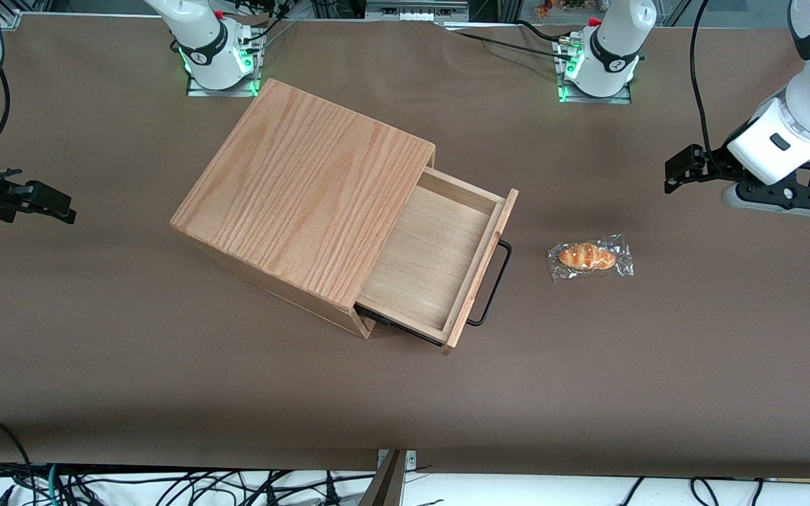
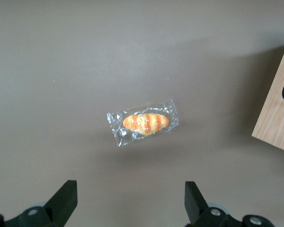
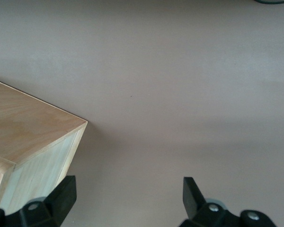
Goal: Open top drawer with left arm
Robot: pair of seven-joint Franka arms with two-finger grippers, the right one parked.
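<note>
Two black fingers (image 2: 64, 201) of the left arm's end effector (image 1: 686, 169) stand wide apart, holding nothing and touching nothing, raised above the brown surface (image 1: 658, 365) toward the working arm's end. Just below it lies a wrapped bread roll (image 2: 146, 122). Nearer the middle, the top drawer (image 1: 433, 263) is already pulled well out of the oak-grain box (image 1: 306, 204), its pale inside bare. It looks light, stiff and smooth-sliding; the thin black wire handle (image 1: 493, 284) on its front seems the place to grip.
</note>
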